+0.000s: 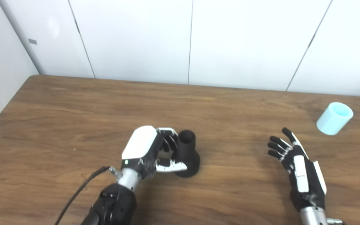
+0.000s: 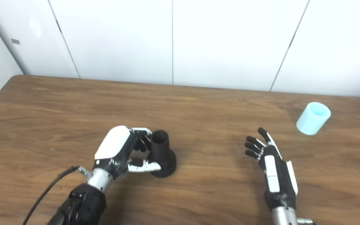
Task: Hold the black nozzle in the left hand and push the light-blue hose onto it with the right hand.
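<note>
A wooden table [image 1: 73,106] seen from above, with white wall panels [image 1: 136,37] behind it. Near the middle, a black nozzle [image 1: 187,153] stands upright on its wide base, narrow neck pointing up. The left hand [image 1: 148,150] sits against the nozzle's left side, fingers [image 1: 167,137] curled at the neck and thumb reaching across the base (whether the grip is firm cannot be told). The right hand [image 1: 298,165] hovers over the table well to the right, fingers spread apart and holding nothing. A short light-blue hose [image 1: 334,118], a stubby open tube, stands upright near the table's far right edge, apart from both hands.
</note>
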Available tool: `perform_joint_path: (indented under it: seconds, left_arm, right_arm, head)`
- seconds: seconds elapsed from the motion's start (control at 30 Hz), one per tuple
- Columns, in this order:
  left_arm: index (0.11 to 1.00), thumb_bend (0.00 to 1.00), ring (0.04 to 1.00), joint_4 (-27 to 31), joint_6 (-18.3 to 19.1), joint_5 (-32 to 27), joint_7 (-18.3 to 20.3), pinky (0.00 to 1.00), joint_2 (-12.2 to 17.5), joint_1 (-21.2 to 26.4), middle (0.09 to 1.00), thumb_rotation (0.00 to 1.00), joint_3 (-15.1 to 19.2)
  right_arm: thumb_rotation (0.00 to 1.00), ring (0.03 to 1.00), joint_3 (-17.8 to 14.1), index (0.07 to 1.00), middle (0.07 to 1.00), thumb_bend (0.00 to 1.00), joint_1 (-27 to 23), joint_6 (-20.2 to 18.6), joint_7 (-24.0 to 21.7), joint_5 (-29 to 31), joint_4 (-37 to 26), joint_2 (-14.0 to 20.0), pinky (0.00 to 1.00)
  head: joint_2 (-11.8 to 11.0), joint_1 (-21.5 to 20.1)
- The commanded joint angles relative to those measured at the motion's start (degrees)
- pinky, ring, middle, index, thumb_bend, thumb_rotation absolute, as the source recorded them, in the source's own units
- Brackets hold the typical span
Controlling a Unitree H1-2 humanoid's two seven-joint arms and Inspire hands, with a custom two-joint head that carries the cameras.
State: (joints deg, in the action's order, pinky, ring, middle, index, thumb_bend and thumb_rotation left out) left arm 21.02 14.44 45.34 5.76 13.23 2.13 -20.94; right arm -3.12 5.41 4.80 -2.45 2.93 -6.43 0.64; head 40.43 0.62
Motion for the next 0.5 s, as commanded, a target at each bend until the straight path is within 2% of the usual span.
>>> perform_joint_path:
  seconds: [0.0,0.13,0.2,0.33,0.47]
  left_arm:
    - [0.478,0.50,0.483,1.0,-1.1,1.7,0.7,0.48,0.1,-1.3,0.498,0.00,-0.5]
    - [0.482,0.50,0.474,2.3,-1.3,2.7,1.0,0.47,-0.7,-3.5,0.497,0.00,-0.5]
    - [0.488,0.50,0.467,2.8,-1.5,2.8,1.4,0.47,-0.9,-4.4,0.490,0.00,-0.4]
    - [0.489,0.50,0.471,2.7,-2.6,2.7,1.8,0.49,-0.9,-5.9,0.489,0.00,-0.5]
    - [0.487,0.50,0.474,2.8,-2.9,2.6,2.4,0.48,-0.9,-6.3,0.491,0.00,-0.1]
  right_arm:
    - [0.94,0.774,1.5,0.879,0.772,0.53,1.7,0.0,0.5,-0.2,2.2,-2.1,0.72]
    - [0.96,0.776,1.8,0.880,0.775,0.49,1.5,-0.6,1.1,-0.4,1.2,-2.4,0.73]
    - [0.96,0.777,1.8,0.882,0.783,0.51,1.2,-0.7,1.7,-1.2,0.5,-2.5,0.74]
    - [0.95,0.790,1.2,0.886,0.789,0.53,0.6,-3.8,3.0,-1.4,-3.5,-2.8,0.73]
    - [0.94,0.785,-0.1,0.876,0.782,0.53,-0.2,-6.1,3.2,-1.1,-7.1,-1.0,0.72]
  head:
    - [0.1,-0.3]
    - [0.5,-1.8]
    - [0.9,-3.0]
    - [1.5,-4.4]
    - [1.8,-5.2]
